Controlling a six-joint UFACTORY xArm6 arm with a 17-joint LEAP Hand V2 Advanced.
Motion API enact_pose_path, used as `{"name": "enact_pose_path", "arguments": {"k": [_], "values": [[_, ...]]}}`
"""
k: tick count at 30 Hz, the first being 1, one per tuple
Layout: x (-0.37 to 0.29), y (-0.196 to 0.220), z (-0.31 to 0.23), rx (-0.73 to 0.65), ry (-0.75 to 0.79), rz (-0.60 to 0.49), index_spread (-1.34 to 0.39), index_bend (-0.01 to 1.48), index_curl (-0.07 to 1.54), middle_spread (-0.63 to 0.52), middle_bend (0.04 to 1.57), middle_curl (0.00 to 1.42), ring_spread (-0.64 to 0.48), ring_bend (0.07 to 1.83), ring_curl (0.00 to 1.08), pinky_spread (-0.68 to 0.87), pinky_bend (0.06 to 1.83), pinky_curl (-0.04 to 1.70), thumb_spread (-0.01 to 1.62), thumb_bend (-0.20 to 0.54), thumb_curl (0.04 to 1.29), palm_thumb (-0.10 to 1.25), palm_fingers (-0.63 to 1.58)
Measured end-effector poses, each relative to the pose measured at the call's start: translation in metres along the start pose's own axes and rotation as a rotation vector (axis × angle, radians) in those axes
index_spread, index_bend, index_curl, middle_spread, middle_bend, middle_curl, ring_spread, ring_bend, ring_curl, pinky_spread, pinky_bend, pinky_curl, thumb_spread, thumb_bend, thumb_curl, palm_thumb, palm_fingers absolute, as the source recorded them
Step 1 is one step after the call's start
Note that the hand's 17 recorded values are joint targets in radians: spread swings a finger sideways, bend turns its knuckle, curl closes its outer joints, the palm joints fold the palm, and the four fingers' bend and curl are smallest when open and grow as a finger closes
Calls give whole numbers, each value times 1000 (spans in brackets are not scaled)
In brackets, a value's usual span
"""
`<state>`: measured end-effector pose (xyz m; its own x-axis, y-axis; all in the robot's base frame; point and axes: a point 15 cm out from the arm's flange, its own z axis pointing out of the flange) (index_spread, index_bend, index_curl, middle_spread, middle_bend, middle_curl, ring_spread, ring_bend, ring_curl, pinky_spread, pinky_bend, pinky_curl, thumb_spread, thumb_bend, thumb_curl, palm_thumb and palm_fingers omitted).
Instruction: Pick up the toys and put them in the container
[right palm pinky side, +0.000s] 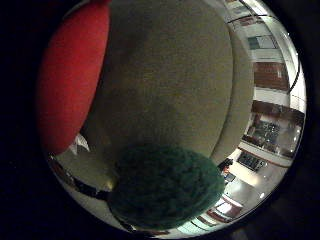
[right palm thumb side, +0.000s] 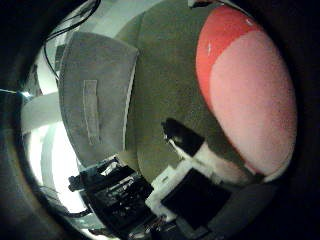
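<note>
A big plush toy, red (right palm pinky side: 70, 80) with a pink side (right palm thumb side: 250, 105), fills much of both views and is very close to my palm. A dark green knitted toy (right palm pinky side: 165, 185) also shows close by, over the edge of a round olive mat (right palm pinky side: 170, 75). The grey fabric container (right palm thumb side: 95, 95), with a sewn strip on its side, stands beside the mat. A white and black part of my right hand (right palm thumb side: 192, 150) reaches out over the mat next to the pink side of the toy. Whether the hand grips the toy is hidden.
Beyond the mat's edge lie a pale floor (right palm pinky side: 245, 190) and room furniture. Dark equipment (right palm thumb side: 115, 195) sits beside the container.
</note>
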<state>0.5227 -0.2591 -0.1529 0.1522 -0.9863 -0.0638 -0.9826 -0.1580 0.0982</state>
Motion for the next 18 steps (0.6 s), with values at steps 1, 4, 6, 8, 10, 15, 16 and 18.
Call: {"name": "enact_pose_path", "arguments": {"k": [1,4,6,8,10,15,16,18], "values": [[1,2,0,-9,7,-2,-302,213,302,-54,346,361,2,581,296,240,620,74,1082,-19,314,568,840],[3,5,1,-21,19,2,-384,335,394,-179,576,462,-178,777,383,-102,868,113,1072,-9,328,643,1324],[5,6,0,-20,19,6,-398,516,482,-206,770,537,-220,899,437,-242,1018,184,1065,-3,340,708,1459],[11,5,-6,-11,24,10,-377,729,594,-207,955,611,-227,1062,502,-281,1191,278,1058,1,368,798,1416],[17,3,-16,2,33,12,-350,857,665,-196,1065,655,-227,1172,548,-258,1312,343,1050,4,399,870,1355],[62,10,-56,67,74,70,-283,1065,778,-162,1245,727,-218,1340,637,-203,1497,468,1056,2,475,1016,1192],[72,12,-67,82,84,80,-275,1082,786,-156,1263,731,-217,1349,646,-193,1508,481,1057,0,488,1030,1180],[86,12,-93,114,106,93,-256,1113,801,-144,1307,736,-219,1364,672,-181,1531,518,1057,-7,519,1061,1152]]}}
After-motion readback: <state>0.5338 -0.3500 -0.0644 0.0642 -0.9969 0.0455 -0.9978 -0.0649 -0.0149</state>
